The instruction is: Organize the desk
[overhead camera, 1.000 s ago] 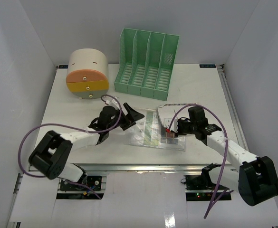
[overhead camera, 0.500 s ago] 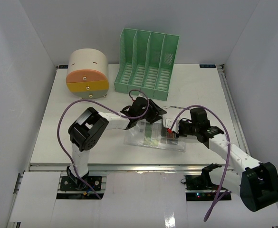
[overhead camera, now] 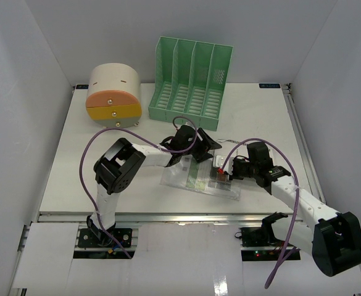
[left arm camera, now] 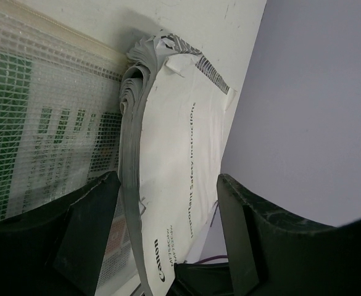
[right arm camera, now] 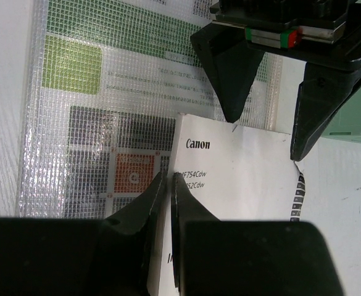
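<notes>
The large flat white desk (overhead camera: 75,179) with metal rail edges shows bare surface down its left side and along the right rail. At its far edge stand a cream-and-orange rounded drawer box (overhead camera: 112,92) (all three drawers shut) and, to its right, a green slotted plastic file rack (overhead camera: 189,83). Near the middle, a clear mesh plastic pouch (overhead camera: 180,179) holds green and orange printed sheets. Over its right end the right gripper (right arm camera: 168,179) is pinched on an edge of a white Canon instruction booklet (right arm camera: 229,179), and the left gripper (left arm camera: 168,179) stands parted astride the opposite end.
</notes>
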`<move>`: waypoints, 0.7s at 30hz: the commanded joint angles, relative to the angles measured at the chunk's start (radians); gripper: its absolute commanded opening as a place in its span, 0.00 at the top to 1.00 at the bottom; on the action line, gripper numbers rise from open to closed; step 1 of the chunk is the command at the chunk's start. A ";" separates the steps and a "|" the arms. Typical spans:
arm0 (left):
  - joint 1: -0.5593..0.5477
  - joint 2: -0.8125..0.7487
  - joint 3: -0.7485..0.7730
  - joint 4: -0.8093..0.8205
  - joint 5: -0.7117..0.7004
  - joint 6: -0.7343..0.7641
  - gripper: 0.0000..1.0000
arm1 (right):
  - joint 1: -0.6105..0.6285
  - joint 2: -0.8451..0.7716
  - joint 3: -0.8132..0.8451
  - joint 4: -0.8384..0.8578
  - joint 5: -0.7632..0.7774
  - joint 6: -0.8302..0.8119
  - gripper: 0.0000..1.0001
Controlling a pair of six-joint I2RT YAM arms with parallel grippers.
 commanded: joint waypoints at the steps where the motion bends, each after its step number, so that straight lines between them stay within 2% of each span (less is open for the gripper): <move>1: -0.017 -0.057 -0.011 -0.036 0.043 0.031 0.24 | 0.007 -0.019 0.012 0.087 -0.018 0.020 0.92; 9: -0.025 -0.095 0.017 -0.172 0.020 0.106 0.24 | 0.008 0.003 0.024 0.104 -0.007 0.033 0.92; 18: -0.025 -0.145 0.067 -0.358 -0.137 0.212 0.18 | 0.007 0.000 0.019 0.107 -0.005 0.034 0.92; 21: -0.025 -0.149 0.065 -0.355 -0.133 0.217 0.17 | 0.007 0.000 0.016 0.108 -0.007 0.034 0.92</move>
